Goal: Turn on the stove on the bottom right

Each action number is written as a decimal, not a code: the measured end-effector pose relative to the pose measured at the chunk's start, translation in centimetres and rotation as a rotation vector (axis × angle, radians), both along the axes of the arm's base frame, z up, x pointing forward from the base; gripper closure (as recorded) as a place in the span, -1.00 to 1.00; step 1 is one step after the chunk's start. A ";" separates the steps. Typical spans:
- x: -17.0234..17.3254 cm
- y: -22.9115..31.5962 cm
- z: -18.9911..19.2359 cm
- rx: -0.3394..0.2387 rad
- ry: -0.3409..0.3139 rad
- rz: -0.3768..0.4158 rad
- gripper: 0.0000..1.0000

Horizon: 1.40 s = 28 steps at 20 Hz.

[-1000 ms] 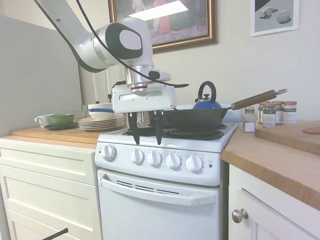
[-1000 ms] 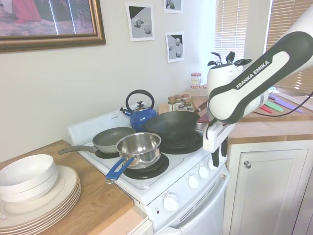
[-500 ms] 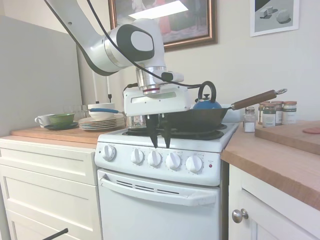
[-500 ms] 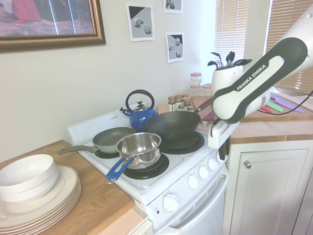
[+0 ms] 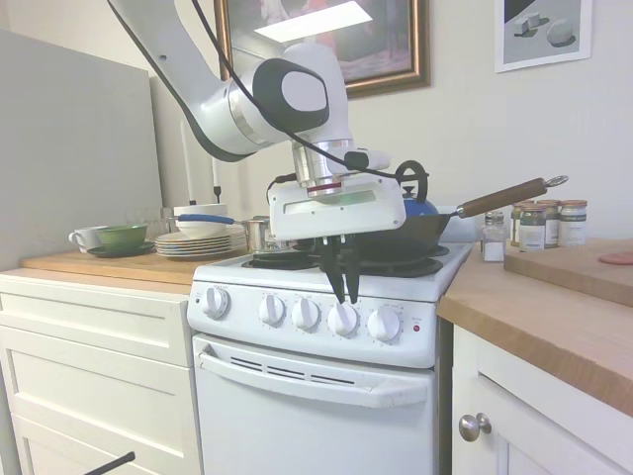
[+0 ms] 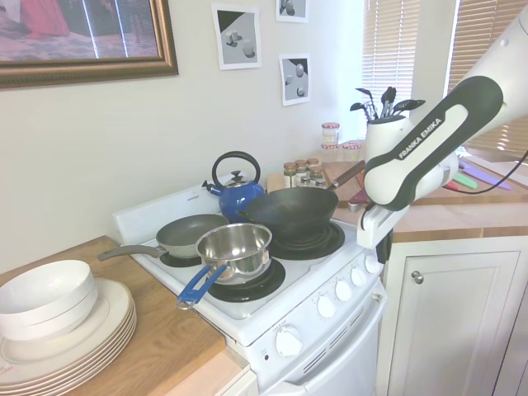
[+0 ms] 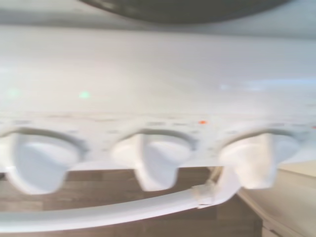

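The hand (image 5: 345, 285), fingers pinched nearly closed and gripping nothing, hangs just above the stove (image 5: 316, 396) knob row. The rightmost knob (image 5: 384, 324), probably the one to turn, sits at about 4 o'clock from the fingertips. It is round and white, beside a small red light (image 5: 416, 328).

A blue kettle (image 6: 238, 196) sits behind a dark wok (image 6: 290, 211) — spice jars (image 5: 550, 223) line the wooden counter (image 5: 554, 317).
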State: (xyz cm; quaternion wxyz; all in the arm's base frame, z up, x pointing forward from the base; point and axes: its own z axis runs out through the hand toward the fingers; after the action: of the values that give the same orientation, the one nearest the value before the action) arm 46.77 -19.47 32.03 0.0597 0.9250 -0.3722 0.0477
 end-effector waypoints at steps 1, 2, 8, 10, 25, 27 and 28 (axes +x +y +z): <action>0.0 -0.4 -0.1 -0.004 -0.001 -0.002 1.00; 0.1 -0.8 -0.1 -0.008 -0.002 -0.005 1.00; 1.0 -2.6 -0.7 -0.026 -0.015 -0.013 1.00; 1.4 -2.8 -1.0 -0.030 -0.016 -0.011 1.00; 3.8 -4.1 -3.1 -0.039 -0.032 -0.002 1.00; 3.9 -4.2 -3.2 -0.038 -0.030 -0.002 1.00; 3.9 -4.2 -3.3 -0.037 -0.030 -0.002 1.00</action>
State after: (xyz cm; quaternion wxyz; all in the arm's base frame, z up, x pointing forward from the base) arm 50.65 -23.69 28.77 0.0714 0.9226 -0.3729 0.0682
